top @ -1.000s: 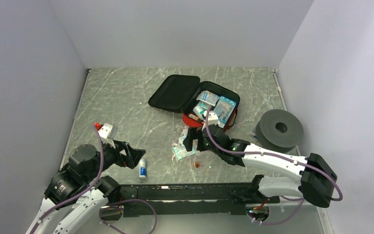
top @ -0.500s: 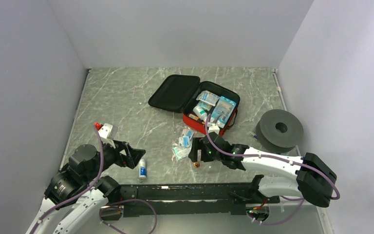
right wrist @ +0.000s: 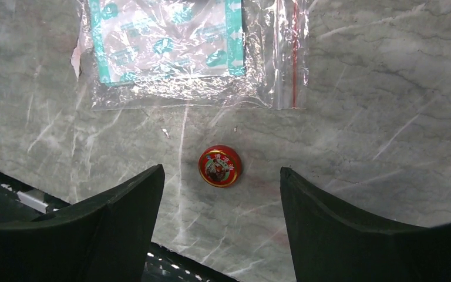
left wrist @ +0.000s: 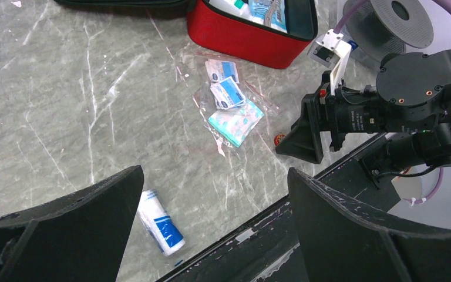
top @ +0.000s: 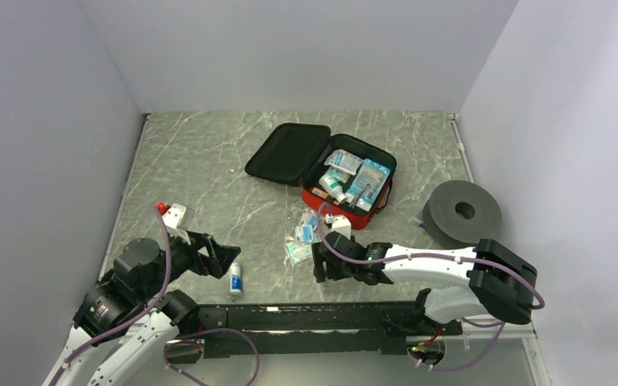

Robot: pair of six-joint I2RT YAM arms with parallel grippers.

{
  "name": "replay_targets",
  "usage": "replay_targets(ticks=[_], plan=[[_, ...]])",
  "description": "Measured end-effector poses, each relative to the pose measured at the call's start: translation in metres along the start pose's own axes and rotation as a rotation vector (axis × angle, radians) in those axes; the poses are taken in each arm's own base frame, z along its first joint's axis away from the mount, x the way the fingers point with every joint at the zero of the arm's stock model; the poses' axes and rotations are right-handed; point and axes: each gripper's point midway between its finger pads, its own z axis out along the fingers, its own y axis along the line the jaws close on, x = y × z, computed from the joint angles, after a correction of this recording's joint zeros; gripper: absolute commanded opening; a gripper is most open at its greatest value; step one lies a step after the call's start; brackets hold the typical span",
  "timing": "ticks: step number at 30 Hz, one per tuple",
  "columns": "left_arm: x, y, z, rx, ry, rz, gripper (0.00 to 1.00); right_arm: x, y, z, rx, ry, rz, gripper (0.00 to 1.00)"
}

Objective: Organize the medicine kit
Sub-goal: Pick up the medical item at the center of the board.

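Top view: the medicine kit (top: 288, 153) lies unzipped at upper centre of the marble table (top: 193, 161). Its black-lined lid is folded flat toward the upper left, and its red tray is packed with white and teal packets. A grey disc (top: 460, 211) stands at centre right, apart from the kit.

Just below the tray, clear bags of sachets (top: 302, 237) lie on the table. The right gripper (top: 322, 261) is lowered directly beneath them in the frame.

Right wrist view: the right gripper (right wrist: 221, 170) has its fingers (right wrist: 135, 205) spread wide and grips nothing. A small red round tin (right wrist: 219, 166) lies on the marble between them, touching neither finger. One sachet bag (right wrist: 170, 47) fills the upper part of the frame.

Left wrist view: the left gripper (left wrist: 211, 176) is likewise wide open and empty, above bare marble. A white-and-blue bottle (left wrist: 161, 221) lies on its side at lower left of centre. The kit's red wall (left wrist: 241, 38) shows at the top edge, with the sachet bags (left wrist: 230, 106) below it. The tin (left wrist: 279, 139) sits beside the right gripper's fingertips.

In the top view, the left gripper (top: 224, 256) hangs at lower left, near the bottle (top: 235, 279).
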Motion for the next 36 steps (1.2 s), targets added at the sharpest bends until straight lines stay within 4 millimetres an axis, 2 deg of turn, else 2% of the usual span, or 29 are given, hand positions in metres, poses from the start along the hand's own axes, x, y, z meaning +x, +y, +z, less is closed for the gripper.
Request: replay_targets(ticks=[11,16,26,34,36], plan=[[0.000,0.000,0.000,0.000,0.000,0.000,0.99,0.004,-0.003,0.002,0.100,-0.002,-0.060,0.65],[0.000,0.000,0.000,0.000,-0.001,0.000,0.99,0.007,-0.003,0.003,0.130,-0.001,-0.080,0.58],[0.000,0.000,0.000,0.000,-0.001,0.000,0.99,0.003,0.009,0.005,0.152,-0.019,-0.114,0.49],[0.000,0.000,0.000,0.000,-0.001,0.000,0.99,0.006,0.003,0.008,0.189,-0.012,-0.125,0.46],[0.000,0.000,0.000,0.000,-0.001,0.000,0.99,0.006,0.003,0.008,0.189,-0.013,-0.122,0.42]])
